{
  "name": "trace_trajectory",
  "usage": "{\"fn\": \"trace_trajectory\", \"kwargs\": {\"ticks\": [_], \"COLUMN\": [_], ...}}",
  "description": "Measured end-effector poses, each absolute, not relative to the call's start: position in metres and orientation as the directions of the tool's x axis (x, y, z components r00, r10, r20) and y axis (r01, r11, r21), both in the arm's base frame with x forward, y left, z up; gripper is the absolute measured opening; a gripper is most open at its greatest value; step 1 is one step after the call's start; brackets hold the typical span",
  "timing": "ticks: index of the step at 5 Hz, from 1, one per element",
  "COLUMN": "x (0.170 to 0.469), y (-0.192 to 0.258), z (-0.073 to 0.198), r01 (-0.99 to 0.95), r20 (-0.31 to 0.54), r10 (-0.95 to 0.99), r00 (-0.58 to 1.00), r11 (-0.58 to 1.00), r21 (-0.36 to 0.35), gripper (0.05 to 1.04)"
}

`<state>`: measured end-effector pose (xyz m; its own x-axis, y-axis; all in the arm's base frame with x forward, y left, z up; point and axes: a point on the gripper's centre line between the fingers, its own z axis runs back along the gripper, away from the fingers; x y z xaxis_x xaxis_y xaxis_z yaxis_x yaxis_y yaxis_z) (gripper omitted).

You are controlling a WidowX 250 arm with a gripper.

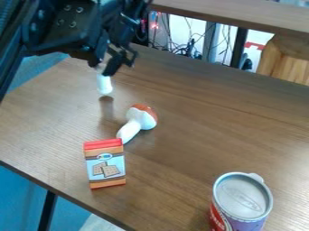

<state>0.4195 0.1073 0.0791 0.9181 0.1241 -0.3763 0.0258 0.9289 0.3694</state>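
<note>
The black gripper (117,63) hangs over the back left part of the table, shut on a white, rounded object (104,84). This object's lower end points down, with a dark reflection on the wood beneath it, while its upper part is partly hidden by the gripper. In front of the gripper lies a toy mushroom (139,121) with a red-brown cap and a white stem slanting toward the lower left. Near the stem's end is a small box (105,164) with a red top and crackers pictured on its front.
A can (242,201) with a metal lid stands at the lower right of the brown wooden table (199,122). Behind the table's far edge are cables, dark posts and a wooden piece (285,61). A raised wooden shelf (241,17) crosses the top right.
</note>
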Motion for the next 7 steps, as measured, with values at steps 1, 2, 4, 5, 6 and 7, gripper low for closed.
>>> {"fn": "trace_trajectory", "kwargs": {"ticks": [1,2,4,5,6,7], "x": [0.414,0.409,0.407,0.397,0.386,0.365], "y": [0.087,0.086,0.084,0.098,0.113,0.115], "z": [0.064,0.064,0.064,0.084,0.105,0.113], "r01": [0.082,0.079,0.064,0.005,-0.059,-0.054], "r20": [-0.402,-0.399,-0.41,-0.364,-0.307,-0.279], "r10": [0.099,0.102,0.098,0.12,0.164,0.146], "r00": [0.91,0.911,0.907,0.924,0.937,0.949], "r11": [0.908,0.908,0.929,0.946,0.945,0.948], "r21": [0.41,0.412,0.364,0.325,0.322,0.314], "gripper": [0.548,0.548,0.895,1.009,1.005,1.004]}}
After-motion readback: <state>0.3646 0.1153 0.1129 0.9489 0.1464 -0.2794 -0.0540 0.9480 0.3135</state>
